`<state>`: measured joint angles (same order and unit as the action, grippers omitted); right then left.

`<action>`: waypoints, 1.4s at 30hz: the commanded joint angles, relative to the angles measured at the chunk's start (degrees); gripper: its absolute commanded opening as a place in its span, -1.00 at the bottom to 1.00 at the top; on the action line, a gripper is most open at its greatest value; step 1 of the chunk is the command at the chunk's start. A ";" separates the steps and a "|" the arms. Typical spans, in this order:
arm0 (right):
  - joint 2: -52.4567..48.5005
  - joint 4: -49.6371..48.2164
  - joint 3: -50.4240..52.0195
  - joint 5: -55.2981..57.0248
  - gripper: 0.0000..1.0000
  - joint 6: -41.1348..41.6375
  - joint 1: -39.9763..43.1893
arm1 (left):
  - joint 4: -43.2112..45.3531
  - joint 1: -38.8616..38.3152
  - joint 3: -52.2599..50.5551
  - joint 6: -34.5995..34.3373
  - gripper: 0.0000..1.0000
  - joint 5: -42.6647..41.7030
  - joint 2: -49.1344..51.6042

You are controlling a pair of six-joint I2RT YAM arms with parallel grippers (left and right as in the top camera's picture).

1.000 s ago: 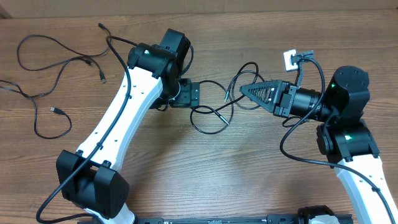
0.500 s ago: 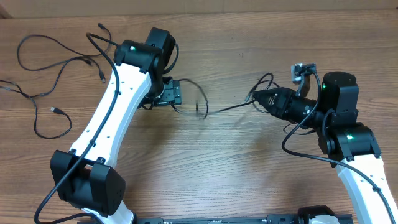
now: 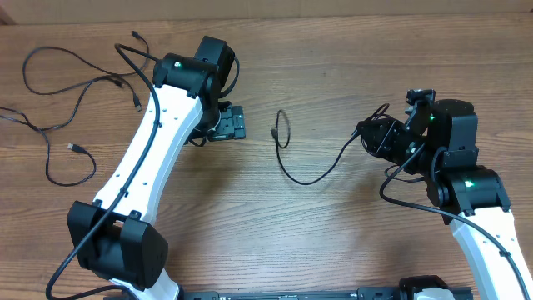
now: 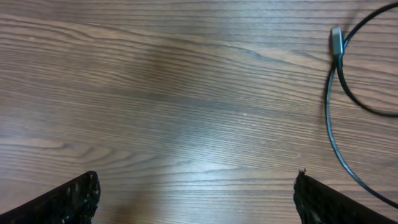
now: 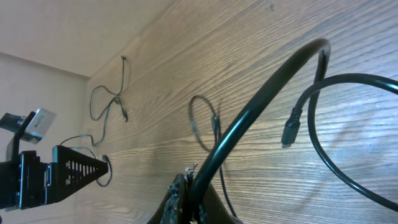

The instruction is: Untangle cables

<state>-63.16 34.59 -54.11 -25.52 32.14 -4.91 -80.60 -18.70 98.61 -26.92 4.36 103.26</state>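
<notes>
One thin black cable (image 3: 310, 178) runs from a small loop with a plug end (image 3: 278, 125) in mid-table, curves down and rises to my right gripper (image 3: 367, 133). That gripper is shut on the cable; in the right wrist view the cable (image 5: 261, 102) comes out from between the closed fingers (image 5: 194, 186). My left gripper (image 3: 228, 123) is open and empty, a short way left of the loop. In the left wrist view its fingers (image 4: 196, 199) are spread wide over bare wood, and the cable's plug (image 4: 336, 40) lies at the upper right.
Other loose black cables lie at the far left of the table (image 3: 79, 90) (image 3: 62, 162), one with a plug near the back edge (image 3: 136, 36). They show far off in the right wrist view (image 5: 118, 93). The table's back edge is at the top.
The cable was stretched taut between both grippers. The left gripper has let go and opened. The right gripper has pulled back to the right, and the cable now lies slack with its end free.
</notes>
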 commanded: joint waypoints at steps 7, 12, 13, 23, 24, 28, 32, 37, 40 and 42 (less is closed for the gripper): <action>0.72 -7.06 -0.37 -13.53 -0.93 3.08 0.15 | 4.17 0.02 -0.26 5.60 1.00 -17.92 0.57; 0.72 -11.15 -0.37 -20.83 -0.93 6.27 0.15 | 5.27 -1.46 -0.26 6.40 1.00 -18.88 0.57; 0.72 -11.63 -0.37 -22.05 -0.93 6.51 0.15 | 5.49 -1.81 -0.26 6.40 1.00 -18.88 0.57; 0.74 -15.34 -0.37 -33.35 -0.93 7.32 0.15 | 11.17 -4.94 -0.83 5.01 1.00 -18.78 0.59; 0.74 -15.45 -0.37 -33.64 -0.93 7.58 0.15 | 11.89 -5.03 -1.07 5.01 1.00 -18.78 0.59; 0.74 -15.47 -0.37 -33.73 -0.93 8.79 0.15 | 14.73 -5.05 -3.08 5.01 1.00 -18.75 0.61; 0.74 -15.47 -0.37 -33.73 -0.93 8.79 0.15 | 17.29 -5.01 -6.95 4.59 0.99 -18.75 0.61; 0.74 -15.45 -0.37 -33.51 -0.93 8.76 0.15 | 20.92 -5.09 -11.50 4.59 0.99 -18.88 0.61; 0.74 -15.45 -0.37 -33.48 -0.93 8.74 0.15 | 23.04 -5.38 -13.92 4.52 0.98 -19.04 0.61; 0.74 -15.45 -0.37 -33.44 -0.93 8.74 0.15 | 24.44 -5.64 -15.10 3.43 0.93 -19.04 0.61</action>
<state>-63.16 19.53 -54.11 -58.30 40.73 -4.91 -57.36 -23.64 85.45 -22.33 -13.98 103.31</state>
